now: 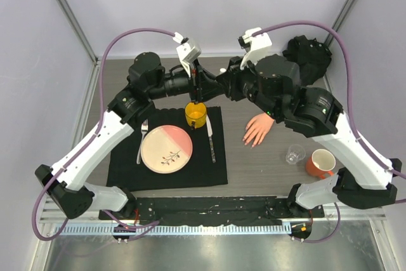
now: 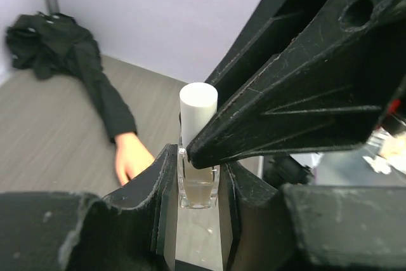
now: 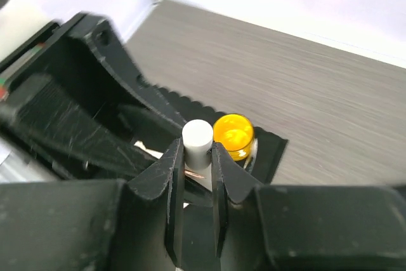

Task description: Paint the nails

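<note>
A small clear bottle (image 2: pixel 198 185) with a white cap (image 2: pixel 198 109) hangs in the air, and my left gripper (image 2: pixel 198 201) is shut on its glass body. My right gripper (image 3: pixel 197 153) is shut on that white cap (image 3: pixel 197 139) from the other side. In the top view both grippers meet above the yellow cup (image 1: pixel 196 115), left gripper (image 1: pixel 198 90) and right gripper (image 1: pixel 212 85). The mannequin hand (image 1: pixel 259 129) lies flat on the table to the right, fingers spread toward the near edge. Its nails (image 1: pixel 251 140) are too small to make out. The hand (image 2: pixel 130 157) and its black sleeve (image 2: pixel 95 87) also show in the left wrist view.
A black mat (image 1: pixel 127 163) carries a pink-and-cream plate (image 1: pixel 166 148), a fork (image 1: pixel 143 141), a knife (image 1: pixel 210 138) and the yellow cup (image 3: pixel 233 134). At the right stand a clear glass (image 1: pixel 294 154) and an orange mug (image 1: pixel 321 163). The sleeve's black cloth (image 1: pixel 307 52) bunches at the back right.
</note>
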`<act>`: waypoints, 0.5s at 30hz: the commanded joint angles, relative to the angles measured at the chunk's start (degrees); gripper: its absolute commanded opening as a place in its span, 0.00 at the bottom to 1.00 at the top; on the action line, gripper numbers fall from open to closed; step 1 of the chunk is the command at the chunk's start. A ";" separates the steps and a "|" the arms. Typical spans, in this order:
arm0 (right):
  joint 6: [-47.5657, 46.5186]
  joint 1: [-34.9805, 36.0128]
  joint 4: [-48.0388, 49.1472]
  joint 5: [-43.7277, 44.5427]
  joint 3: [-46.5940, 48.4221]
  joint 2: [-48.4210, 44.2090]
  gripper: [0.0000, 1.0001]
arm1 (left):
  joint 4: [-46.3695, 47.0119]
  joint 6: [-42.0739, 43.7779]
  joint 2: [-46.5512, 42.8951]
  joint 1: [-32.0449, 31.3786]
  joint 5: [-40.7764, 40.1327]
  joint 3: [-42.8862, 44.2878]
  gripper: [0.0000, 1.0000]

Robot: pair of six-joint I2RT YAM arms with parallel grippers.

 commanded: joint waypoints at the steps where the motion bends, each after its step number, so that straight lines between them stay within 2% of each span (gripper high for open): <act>1: 6.44 3.07 -7.76 8.03 3.43 4.28 0.10 | 10.42 1.34 2.01 0.39 -6.30 2.91 0.00; 2: 6.26 3.07 -7.41 6.46 3.52 4.20 0.20 | 11.38 0.99 2.10 0.30 -5.86 2.55 0.00; 4: 5.91 3.07 -6.61 5.74 4.39 4.02 0.28 | 11.48 0.98 1.84 0.39 -5.16 1.85 0.00; 5: 5.65 2.98 -6.61 5.13 4.74 4.11 0.40 | 10.78 1.16 1.66 0.39 -4.98 1.67 0.00; 7: 5.12 2.90 -7.22 4.43 5.88 3.93 0.51 | 9.99 1.25 0.88 0.39 -4.63 0.80 0.00; 9: 4.68 2.11 -8.36 1.63 7.63 3.41 0.59 | 9.02 1.33 -0.01 0.39 -4.37 -0.26 0.00; 13: 3.01 -0.09 -10.12 -4.26 9.58 1.91 0.66 | 5.68 1.77 -1.85 0.48 -3.58 -2.72 0.00; 15: 0.99 -2.71 -10.57 -12.66 10.37 1.30 0.68 | 5.68 1.25 -2.82 0.48 -2.44 -3.77 0.00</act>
